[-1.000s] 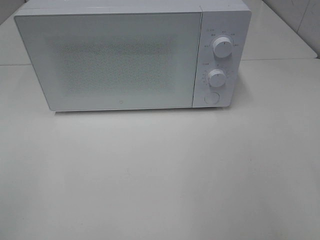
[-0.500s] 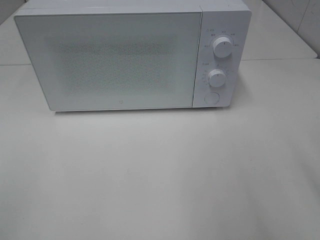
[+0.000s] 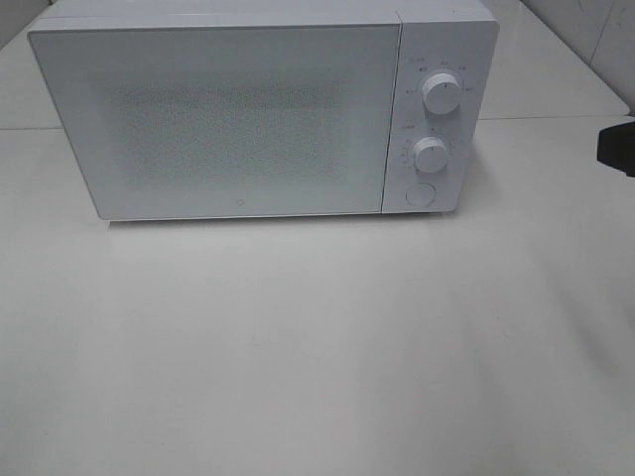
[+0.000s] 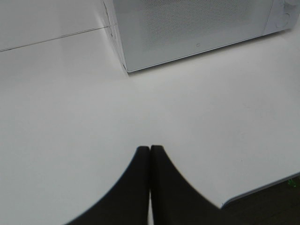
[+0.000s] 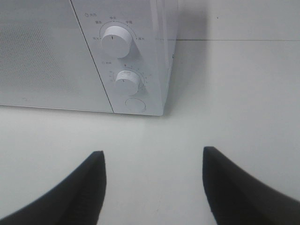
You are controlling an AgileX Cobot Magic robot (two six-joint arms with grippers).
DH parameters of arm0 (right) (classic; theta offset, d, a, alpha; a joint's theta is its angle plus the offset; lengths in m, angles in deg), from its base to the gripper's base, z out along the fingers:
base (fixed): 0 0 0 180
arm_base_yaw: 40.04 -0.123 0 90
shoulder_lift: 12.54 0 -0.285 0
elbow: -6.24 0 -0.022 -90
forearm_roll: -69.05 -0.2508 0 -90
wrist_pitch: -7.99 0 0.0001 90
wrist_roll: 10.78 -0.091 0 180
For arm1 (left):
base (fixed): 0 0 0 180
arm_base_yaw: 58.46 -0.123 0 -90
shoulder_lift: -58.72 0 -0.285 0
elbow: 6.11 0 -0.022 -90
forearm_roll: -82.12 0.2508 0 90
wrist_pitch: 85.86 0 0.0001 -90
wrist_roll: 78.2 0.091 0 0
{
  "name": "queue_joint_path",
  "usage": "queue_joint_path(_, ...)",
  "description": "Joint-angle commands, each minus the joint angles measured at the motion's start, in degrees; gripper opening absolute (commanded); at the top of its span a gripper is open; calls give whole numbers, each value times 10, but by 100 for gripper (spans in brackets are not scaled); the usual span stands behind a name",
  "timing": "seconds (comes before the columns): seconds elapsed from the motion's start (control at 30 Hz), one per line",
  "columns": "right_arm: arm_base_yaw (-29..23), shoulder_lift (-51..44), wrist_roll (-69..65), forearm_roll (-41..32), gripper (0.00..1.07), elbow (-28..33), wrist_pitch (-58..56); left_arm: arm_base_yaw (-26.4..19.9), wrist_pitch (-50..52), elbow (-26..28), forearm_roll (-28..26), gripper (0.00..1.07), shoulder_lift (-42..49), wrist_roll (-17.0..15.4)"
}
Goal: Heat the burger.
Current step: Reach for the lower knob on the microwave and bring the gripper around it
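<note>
Right tool hangs about half open and empty, pointed straight at the round button on the microwave, so it's the nearer arm; left tool is pinched shut on nothing, and the burger isn't visible anywhere, door closed.

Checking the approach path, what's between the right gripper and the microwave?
Only bare table lies between right gripper and microwave, in the right wrist view.

Ahead of my right claw, the dotted door of the microwave hides its inside from me. The print around both dials is too small to read. In the high view, the edge cuts my right arm to a dark sliver.
</note>
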State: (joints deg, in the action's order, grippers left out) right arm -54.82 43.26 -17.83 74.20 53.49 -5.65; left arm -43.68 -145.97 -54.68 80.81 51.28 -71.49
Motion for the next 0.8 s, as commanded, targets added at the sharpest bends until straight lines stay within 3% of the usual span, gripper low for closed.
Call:
queue_joint_path(0.03, 1, 22, -1, 1, 58, 1, 34, -3, 9, -2, -5, 0, 11, -2)
queue_joint_path(0.8, 1, 306, -1, 1, 58, 1, 371, -3, 9, -2, -5, 0, 11, -2)
